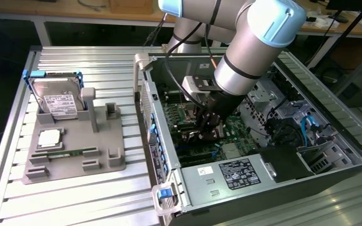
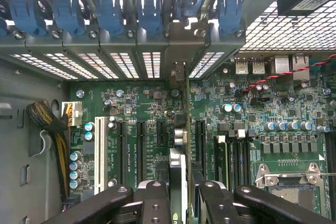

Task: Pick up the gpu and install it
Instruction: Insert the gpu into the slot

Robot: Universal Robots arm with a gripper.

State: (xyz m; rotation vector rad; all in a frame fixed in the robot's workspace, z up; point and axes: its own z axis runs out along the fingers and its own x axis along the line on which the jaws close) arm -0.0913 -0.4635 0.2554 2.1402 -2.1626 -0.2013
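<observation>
Currently: gripper [image 2: 185, 203] clamped on gpu [image 2: 184, 145], card edge-on over motherboard [image 2: 142, 103] slots, inside open computer case [image 1: 168, 155].

One arm [image 1: 256, 52], one gripper [image 2: 184, 190], two fingers [image 2: 156, 198], one gpu [image 2: 178, 171] between them, one case [image 1: 159, 141] around it. Beyond the fingertips: six blue clips [image 2: 149, 14]. Away from the gripper: one tray [image 1: 102, 160], one drive [image 1: 58, 101], one CPU [image 1: 49, 137], one RAM stick [image 1: 64, 153].
</observation>
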